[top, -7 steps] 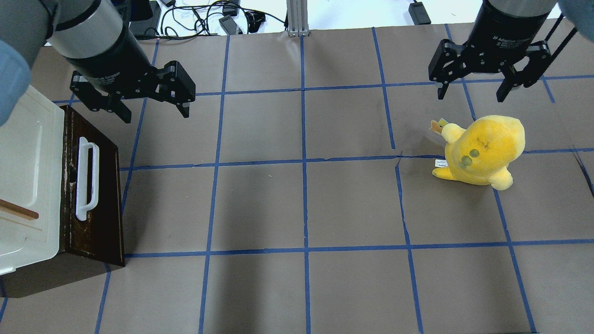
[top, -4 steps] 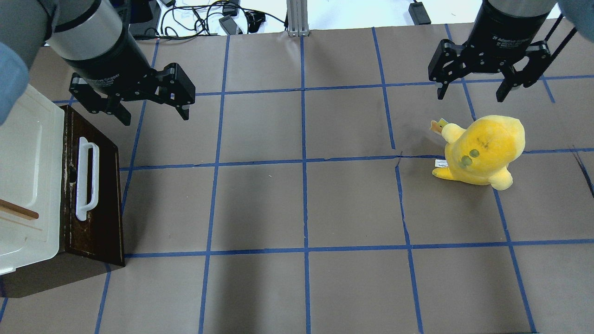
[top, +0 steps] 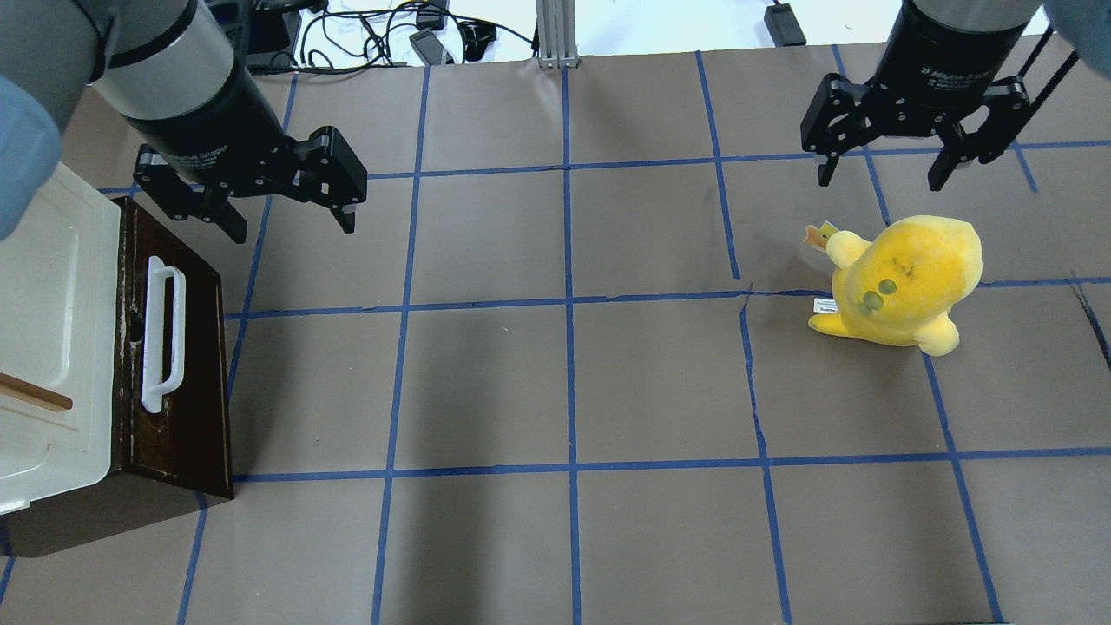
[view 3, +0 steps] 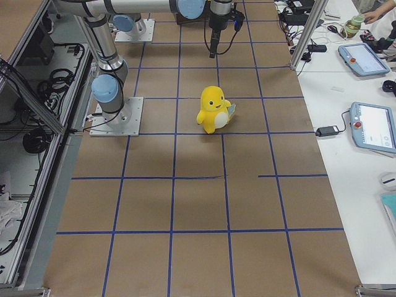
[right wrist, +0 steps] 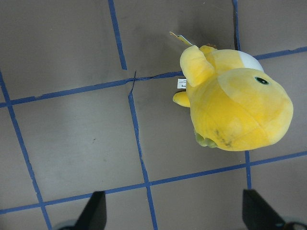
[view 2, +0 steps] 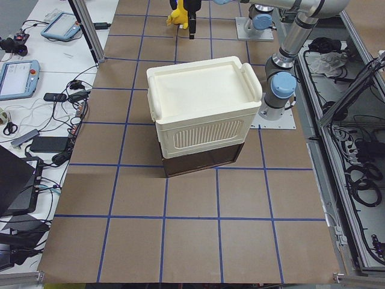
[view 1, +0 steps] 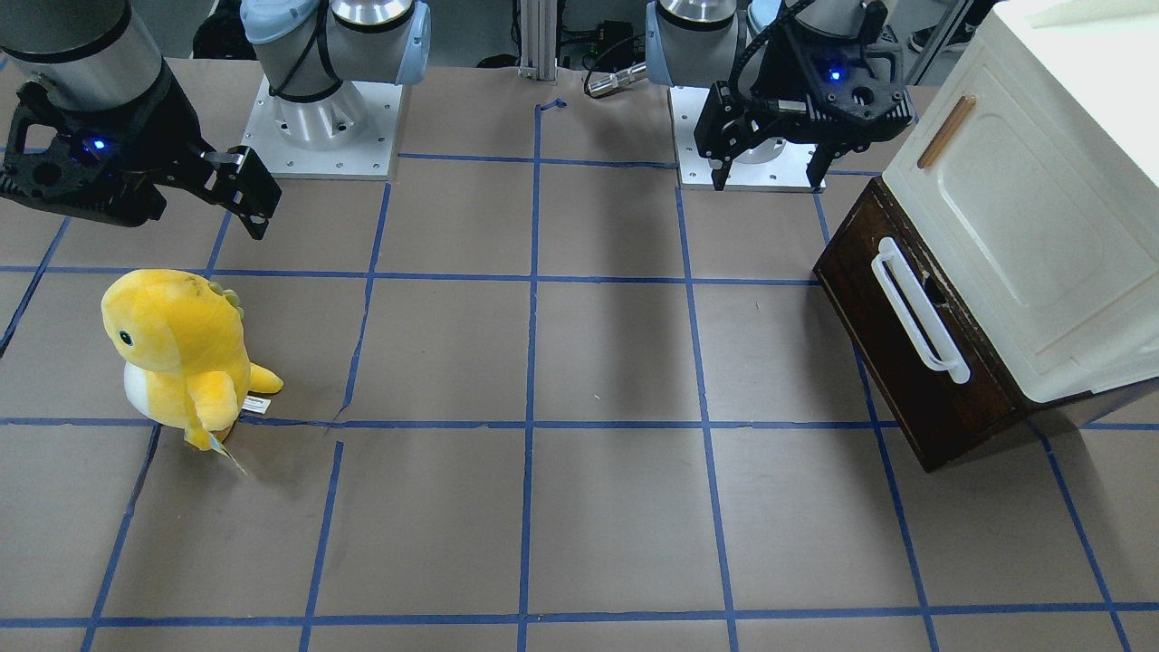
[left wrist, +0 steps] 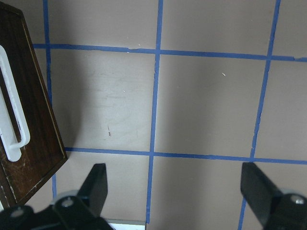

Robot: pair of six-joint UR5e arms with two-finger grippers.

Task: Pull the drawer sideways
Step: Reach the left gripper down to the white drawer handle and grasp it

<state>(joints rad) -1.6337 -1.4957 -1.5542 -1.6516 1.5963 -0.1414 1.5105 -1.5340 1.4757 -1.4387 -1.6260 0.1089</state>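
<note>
The drawer point(top: 187, 408) has a dark brown front and a long white bar handle point(top: 163, 334). It sits at the foot of a cream cabinet at the table's left and also shows in the front view point(view 1: 892, 349) and the left wrist view point(left wrist: 29, 143). My left gripper point(top: 291, 227) is open and empty. It hovers above the table just beyond the drawer's far corner, apart from the handle, and shows in the left wrist view point(left wrist: 175, 191). My right gripper point(top: 879, 182) is open and empty, far off on the right.
The cream cabinet point(top: 52, 330) with a small wooden handle point(top: 35, 392) stands over the drawer. A yellow plush toy point(top: 903, 278) stands below the right gripper, also in the right wrist view point(right wrist: 235, 105). Brown paper with blue tape lines covers the table point(top: 564, 391).
My left gripper has shifted slightly nearer the drawer's far corner and turned a little. The right gripper, the drawer and the plush toy have not moved.
</note>
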